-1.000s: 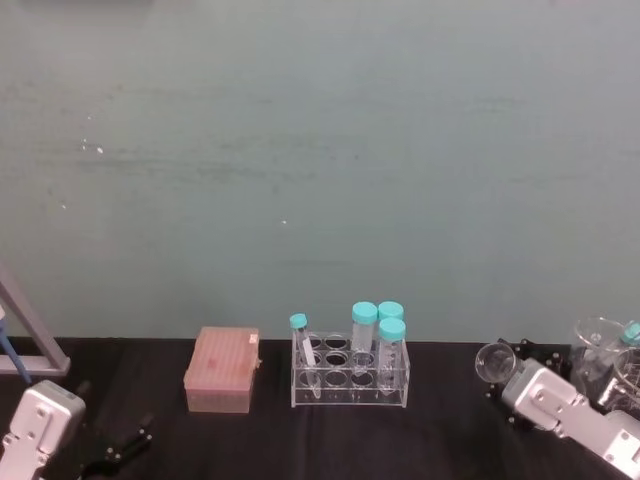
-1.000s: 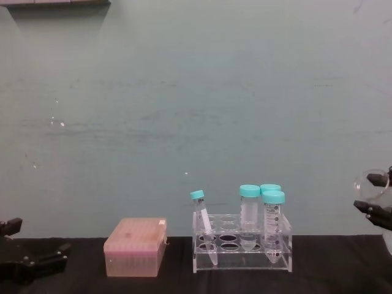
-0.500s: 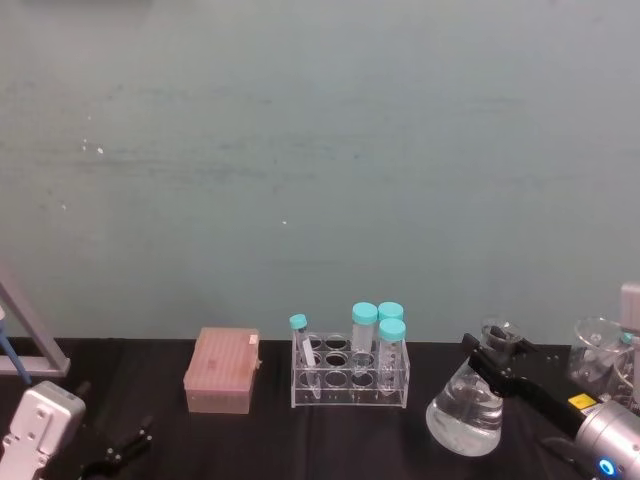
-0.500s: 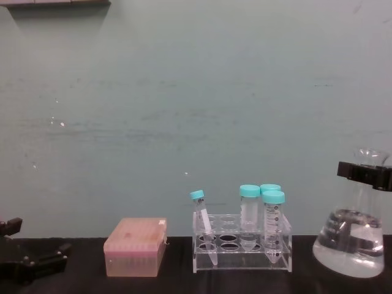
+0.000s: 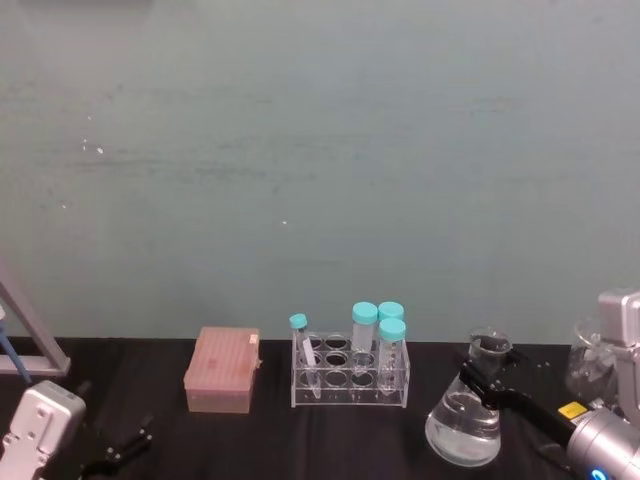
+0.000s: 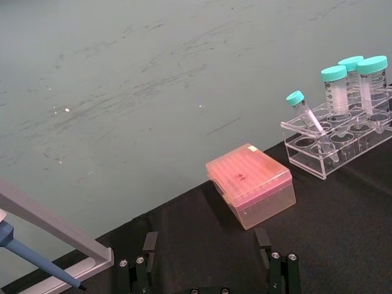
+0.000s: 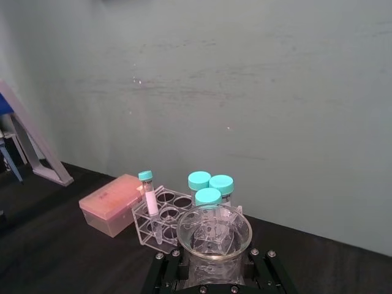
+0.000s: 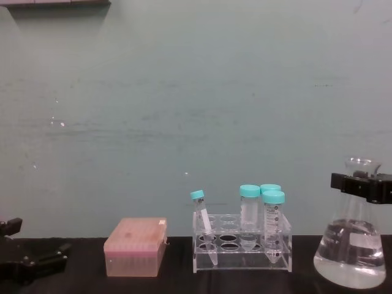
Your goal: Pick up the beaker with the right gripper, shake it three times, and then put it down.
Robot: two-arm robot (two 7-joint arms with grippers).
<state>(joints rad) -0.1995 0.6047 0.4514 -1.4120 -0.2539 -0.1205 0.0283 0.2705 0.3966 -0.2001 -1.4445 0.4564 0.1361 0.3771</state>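
The beaker [image 5: 462,428] is a clear conical flask with liquid in its wide base. It stands upright at the right of the black table, right of the tube rack. My right gripper [image 5: 487,378] is shut on its neck just under the flared rim. From the chest the black jaws [image 8: 362,185] cross the neck of the beaker [image 8: 350,260]; its base is down at table level, and I cannot tell if it touches. The right wrist view looks down into the rim of the beaker [image 7: 214,230]. My left gripper [image 6: 208,269] rests open at the near left corner.
A clear rack [image 5: 350,378] holding teal-capped tubes [image 5: 364,313] stands mid-table, with a pink tip box [image 5: 222,370] to its left. Other glassware [image 5: 598,352] sits at the far right behind my right arm. A pipette stand [image 5: 30,340] is at the far left.
The beaker has swung from tilted at the right edge to upright, then come down and slightly leftward, still in my right gripper. The left arm has not moved.
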